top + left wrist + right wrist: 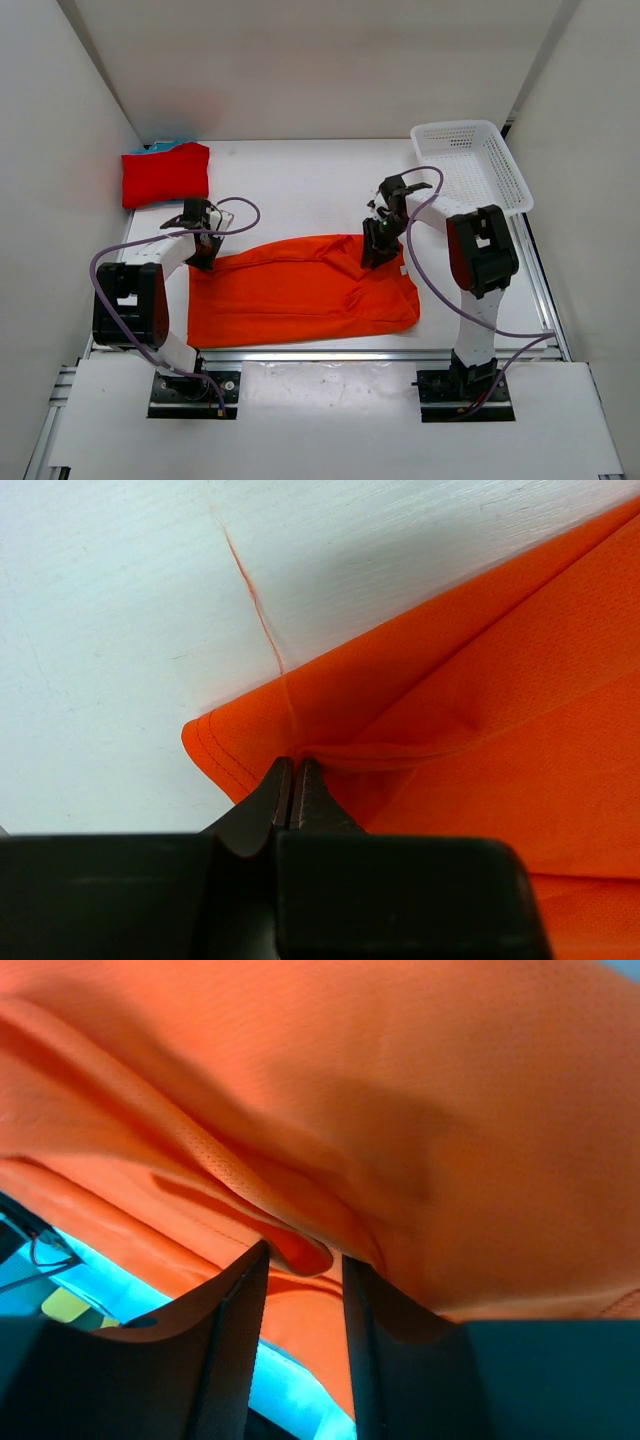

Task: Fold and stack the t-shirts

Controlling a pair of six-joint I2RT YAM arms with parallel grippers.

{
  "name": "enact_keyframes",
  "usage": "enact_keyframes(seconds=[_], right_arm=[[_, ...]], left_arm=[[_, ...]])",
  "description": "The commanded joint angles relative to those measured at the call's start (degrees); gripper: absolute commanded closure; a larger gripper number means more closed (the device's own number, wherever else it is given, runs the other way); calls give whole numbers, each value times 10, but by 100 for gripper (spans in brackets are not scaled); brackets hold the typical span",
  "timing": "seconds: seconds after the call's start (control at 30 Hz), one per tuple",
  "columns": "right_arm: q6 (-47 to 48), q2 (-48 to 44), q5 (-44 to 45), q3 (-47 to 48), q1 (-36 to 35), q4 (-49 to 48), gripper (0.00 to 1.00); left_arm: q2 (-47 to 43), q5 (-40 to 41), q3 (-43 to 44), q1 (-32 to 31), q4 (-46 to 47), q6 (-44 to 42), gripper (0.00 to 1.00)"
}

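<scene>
The orange t-shirt [300, 295] lies flat in the middle of the counter [300, 185], in front of both arms. It is long and wide, and it looks folded over once. The red t-shirt [165, 175] is folded in the upper left of the top view, with a bit of the teal t-shirt [160, 147] peeking out behind it. The white mesh basket [500, 185] sits in the upper right.

So the step in hand seems to be folding the orange one, the last shirt not yet on the pile.

The left gripper [295, 775] is pinched tight on the orange shirt's hemmed corner, at the shirt's upper left in the top view. The right gripper [305, 1260] is at the shirt's top edge, right of the middle. Its fingers stand partly apart with a ridge of orange cloth between them, but I cannot tell if it is squeezing the cloth or not.

Next, I think both grippers need a firm hold on that top edge. Then they should lift together and lay the cloth over evenly, so no bumps are left.
</scene>
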State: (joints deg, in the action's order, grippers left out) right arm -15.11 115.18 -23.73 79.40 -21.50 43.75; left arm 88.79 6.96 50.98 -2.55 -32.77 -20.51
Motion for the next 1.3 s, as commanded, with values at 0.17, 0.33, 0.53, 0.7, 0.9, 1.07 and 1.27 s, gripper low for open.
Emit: enact_keyframes(seconds=[0.17, 0.33, 0.53, 0.7, 0.9, 1.07, 1.27], right_arm=[[4, -10, 18, 11, 3, 12, 55], [15, 0, -34, 5, 2, -6, 63], [32, 18, -83, 20, -2, 4, 64], [42, 31, -102, 26, 2, 9, 92], [41, 29, -106, 51, 22, 14, 100], [35, 58, -71, 188, 72, 50, 100], [35, 78, -72, 288, 93, 74, 100]], left_arm=[[-15, 7, -6, -1, 1, 0, 100], [-14, 7, -8, -1, 4, -1, 100], [-16, 9, -6, 1, 2, -1, 100], [-16, 2, 1, 7, 1, 6, 100], [-7, -12, 43, 15, 1, 16, 100], [41, -25, 124, 24, -2, 23, 100], [83, -33, 184, 25, -9, 40, 100]])
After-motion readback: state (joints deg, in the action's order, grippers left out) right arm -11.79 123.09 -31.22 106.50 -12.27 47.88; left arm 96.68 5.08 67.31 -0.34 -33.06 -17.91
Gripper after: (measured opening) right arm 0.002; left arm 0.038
